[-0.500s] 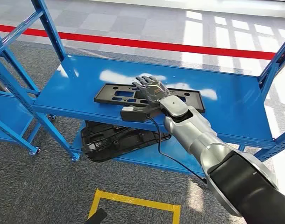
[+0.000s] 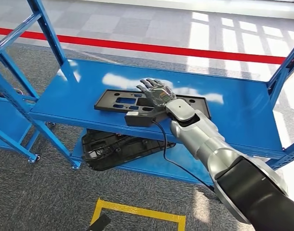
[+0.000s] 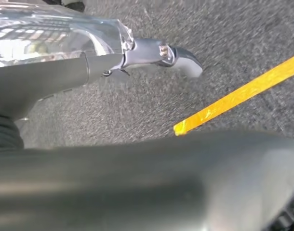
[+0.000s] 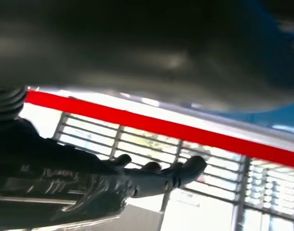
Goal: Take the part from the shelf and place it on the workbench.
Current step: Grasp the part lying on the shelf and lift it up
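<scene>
Right hand (image 2: 155, 92) lies flat, fingers spread, grasping nothing, over the flat black slotted plastic part (image 2: 118, 102) at centre frame on the blue metal shelf (image 2: 240, 113). Part sits slightly further left than half a second ago; pickup not begun.

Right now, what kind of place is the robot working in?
Probably a factory or workshop floor. A blue metal shelf holds a flat black plastic part under the right hand, and the floor carries a red line and yellow tape.
</scene>
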Controlling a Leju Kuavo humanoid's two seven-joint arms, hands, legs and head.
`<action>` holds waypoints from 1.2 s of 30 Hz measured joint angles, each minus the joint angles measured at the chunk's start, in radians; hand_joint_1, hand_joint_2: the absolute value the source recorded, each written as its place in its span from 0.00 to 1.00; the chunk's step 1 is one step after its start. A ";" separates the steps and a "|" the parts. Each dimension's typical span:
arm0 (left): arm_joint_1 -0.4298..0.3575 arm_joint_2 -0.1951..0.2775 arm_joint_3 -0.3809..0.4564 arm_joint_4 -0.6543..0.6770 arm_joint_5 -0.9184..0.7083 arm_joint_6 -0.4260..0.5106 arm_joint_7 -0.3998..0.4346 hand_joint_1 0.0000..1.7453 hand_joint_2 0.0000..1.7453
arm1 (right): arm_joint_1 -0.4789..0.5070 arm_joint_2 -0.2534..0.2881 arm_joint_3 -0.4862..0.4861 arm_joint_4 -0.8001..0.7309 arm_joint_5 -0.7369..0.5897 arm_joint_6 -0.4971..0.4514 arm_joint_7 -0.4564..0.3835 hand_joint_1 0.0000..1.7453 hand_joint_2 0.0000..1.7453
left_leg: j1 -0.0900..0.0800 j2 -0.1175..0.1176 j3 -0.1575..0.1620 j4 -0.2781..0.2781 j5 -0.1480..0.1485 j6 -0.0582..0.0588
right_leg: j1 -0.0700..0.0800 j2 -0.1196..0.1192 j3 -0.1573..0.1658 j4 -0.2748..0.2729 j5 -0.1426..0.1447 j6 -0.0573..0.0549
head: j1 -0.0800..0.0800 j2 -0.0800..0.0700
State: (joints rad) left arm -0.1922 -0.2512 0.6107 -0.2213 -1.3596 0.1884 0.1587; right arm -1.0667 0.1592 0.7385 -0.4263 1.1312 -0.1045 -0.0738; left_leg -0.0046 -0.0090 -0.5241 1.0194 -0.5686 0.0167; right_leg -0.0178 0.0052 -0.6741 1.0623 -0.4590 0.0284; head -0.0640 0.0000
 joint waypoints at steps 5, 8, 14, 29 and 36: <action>-0.004 0.001 0.000 0.000 0.000 0.000 0.000 0.00 0.00 | -0.002 0.000 0.000 -0.002 0.001 -0.001 0.001 0.00 0.00 | 0.004 0.001 -0.032 0.071 -0.035 -0.022 | -0.006 0.000 0.019 -0.006 -0.027 -0.031 | 0.000 0.000; -0.002 0.001 0.000 0.000 0.000 0.000 0.000 0.00 0.00 | 0.001 0.001 0.001 -0.003 0.002 -0.001 0.001 0.00 0.00 | 0.011 0.002 -0.156 0.254 -0.079 -0.036 | -0.006 -0.002 0.037 -0.006 -0.043 -0.036 | 0.000 0.000; 0.002 0.001 0.000 0.000 -0.001 0.001 0.002 0.00 0.00 | 0.004 0.002 0.001 -0.002 0.003 -0.001 0.000 0.00 0.00 | 0.001 0.002 -0.143 0.072 0.116 -0.011 | -0.005 0.000 0.086 -0.010 -0.080 -0.026 | 0.000 0.000; 0.002 0.000 0.000 0.000 0.001 0.002 0.003 0.00 0.00 | -0.001 0.002 0.002 -0.005 0.004 0.003 -0.015 0.00 0.00 | -0.003 -0.001 -0.121 0.032 0.085 -0.011 | -0.003 -0.003 0.097 -0.026 -0.088 -0.010 | 0.000 0.000; 0.005 0.000 0.002 0.000 0.018 0.008 0.003 0.00 0.00 | -0.020 0.002 0.004 -0.013 -0.001 0.068 -0.065 0.00 0.00 | -0.001 -0.001 -0.118 0.032 0.085 -0.010 | -0.002 -0.003 0.099 -0.026 -0.087 -0.009 | 0.000 0.000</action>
State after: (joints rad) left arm -0.1877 -0.2510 0.6132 -0.2212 -1.3418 0.1960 0.1617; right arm -1.0864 0.1614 0.7424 -0.4390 1.1306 -0.0364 -0.1384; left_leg -0.0060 -0.0096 -0.6424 1.0512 -0.4841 0.0062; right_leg -0.0199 0.0024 -0.5756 1.0364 -0.5465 0.0191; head -0.0641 0.0000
